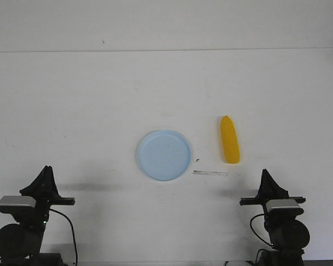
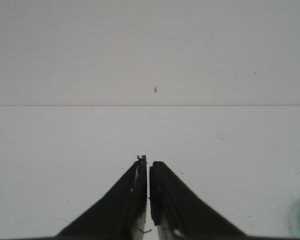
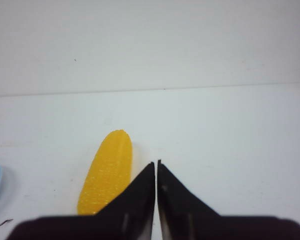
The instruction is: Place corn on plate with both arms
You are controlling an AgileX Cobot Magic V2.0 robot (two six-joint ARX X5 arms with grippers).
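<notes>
Front view: corn (image 1: 230, 140) right of centre beside plate (image 1: 164, 155), left claw (image 2: 148, 165) and right claw (image 3: 156, 167) both together, holding nothing.

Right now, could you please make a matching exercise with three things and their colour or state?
Things:
1. round pale blue plastic plate
2. long tapered corn cob
3. right black pincer

Descriptions:
A. bright yellow, lying on the white table
B. shut, holding nothing
C. empty, left of the cob in the front view

Pairs: 1-C, 2-A, 3-B
</notes>
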